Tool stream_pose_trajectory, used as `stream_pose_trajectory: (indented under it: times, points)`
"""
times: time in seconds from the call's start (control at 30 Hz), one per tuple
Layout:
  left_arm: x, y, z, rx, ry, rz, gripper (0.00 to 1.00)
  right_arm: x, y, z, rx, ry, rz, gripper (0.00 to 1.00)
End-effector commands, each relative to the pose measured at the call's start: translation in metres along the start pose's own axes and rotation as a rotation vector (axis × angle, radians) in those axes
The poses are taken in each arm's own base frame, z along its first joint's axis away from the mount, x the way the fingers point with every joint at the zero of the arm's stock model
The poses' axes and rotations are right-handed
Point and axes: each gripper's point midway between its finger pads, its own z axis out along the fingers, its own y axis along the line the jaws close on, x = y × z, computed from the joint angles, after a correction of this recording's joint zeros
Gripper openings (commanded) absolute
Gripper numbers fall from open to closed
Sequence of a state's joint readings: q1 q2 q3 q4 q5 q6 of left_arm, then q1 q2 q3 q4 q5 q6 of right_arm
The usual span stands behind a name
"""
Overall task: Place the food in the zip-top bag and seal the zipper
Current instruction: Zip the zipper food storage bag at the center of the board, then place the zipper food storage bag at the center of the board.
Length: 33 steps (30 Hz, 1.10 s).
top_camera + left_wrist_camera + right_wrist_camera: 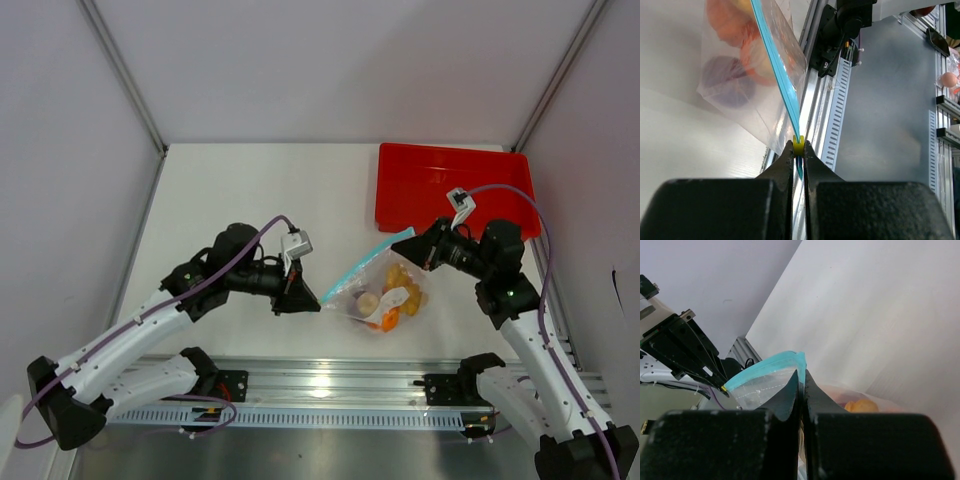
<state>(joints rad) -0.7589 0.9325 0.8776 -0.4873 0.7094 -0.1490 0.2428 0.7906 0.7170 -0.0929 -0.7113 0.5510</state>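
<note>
The clear zip-top bag (385, 290) hangs above the white table between the two arms, with the food (392, 300) inside: orange, yellow and whitish pieces. The left wrist view shows orange food (732, 22) and a purple round piece (725, 75) through the plastic. The light blue zipper (365, 262) runs taut between the grippers. My left gripper (318, 300) (798, 145) is shut on the zipper's yellow slider (798, 146) at the near-left end. My right gripper (418, 243) (803, 372) is shut on the bag's far corner at the zipper (765, 367). An orange piece (862, 405) shows beside its fingers.
A red tray (450, 185) sits at the back right, just behind the right gripper. An aluminium rail (320, 385) (840, 90) runs along the table's near edge, close to the bag. White walls enclose the table on three sides.
</note>
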Motion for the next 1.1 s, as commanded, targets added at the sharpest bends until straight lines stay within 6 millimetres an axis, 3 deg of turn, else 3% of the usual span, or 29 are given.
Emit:
stream_pose_trajectory:
  times: [0.0, 0.3, 0.43, 0.47, 0.53, 0.6, 0.67, 0.73, 0.8, 0.93, 0.97, 1.03, 1.07]
  points:
    - [0.019, -0.008, -0.008, 0.025, 0.048, -0.027, 0.0, -0.023, -0.015, -0.005, 0.08, -0.105, -0.02, 0.0]
    - [0.023, -0.002, -0.017, -0.052, 0.036, -0.055, 0.01, -0.013, -0.005, 0.0, -0.004, -0.051, -0.012, 0.0]
    - [-0.006, 0.014, -0.043, -0.27, -0.113, -0.049, 0.0, 0.015, 0.021, 0.01, -0.14, 0.093, -0.077, 0.0]
    - [-0.013, 0.021, -0.05, -0.328, -0.15, -0.04, 0.01, 0.014, 0.03, 0.012, -0.153, 0.108, -0.109, 0.0]
    - [-0.03, 0.017, -0.066, -0.374, -0.226, -0.018, 0.01, 0.04, 0.041, 0.022, -0.167, 0.219, -0.116, 0.0]
    - [-0.042, 0.022, -0.08, -0.45, -0.29, -0.011, 0.01, 0.054, 0.059, 0.028, -0.218, 0.286, -0.15, 0.0]
    - [-0.051, 0.026, -0.095, -0.521, -0.349, -0.026, 0.0, 0.062, 0.065, 0.035, -0.229, 0.311, -0.155, 0.0]
    - [-0.051, 0.031, -0.1, -0.562, -0.36, -0.057, 0.01, 0.069, 0.067, 0.044, -0.218, 0.317, -0.155, 0.0]
    - [-0.041, 0.048, -0.102, -0.65, -0.333, -0.112, 0.01, 0.068, 0.062, 0.053, -0.193, 0.304, -0.137, 0.0]
    - [-0.019, 0.075, -0.091, -0.712, -0.322, -0.192, 0.06, 0.065, 0.052, 0.08, -0.17, 0.283, -0.087, 0.0]
    - [-0.017, 0.079, -0.089, -0.71, -0.328, -0.212, 0.07, 0.073, 0.04, 0.093, -0.142, 0.314, -0.057, 0.0]
    - [-0.011, 0.096, -0.082, -0.708, -0.327, -0.296, 0.05, 0.058, 0.043, 0.116, -0.158, 0.295, -0.061, 0.0]
    - [-0.01, 0.102, -0.082, -0.713, -0.325, -0.329, 0.01, 0.071, 0.026, 0.134, -0.123, 0.349, -0.031, 0.0]
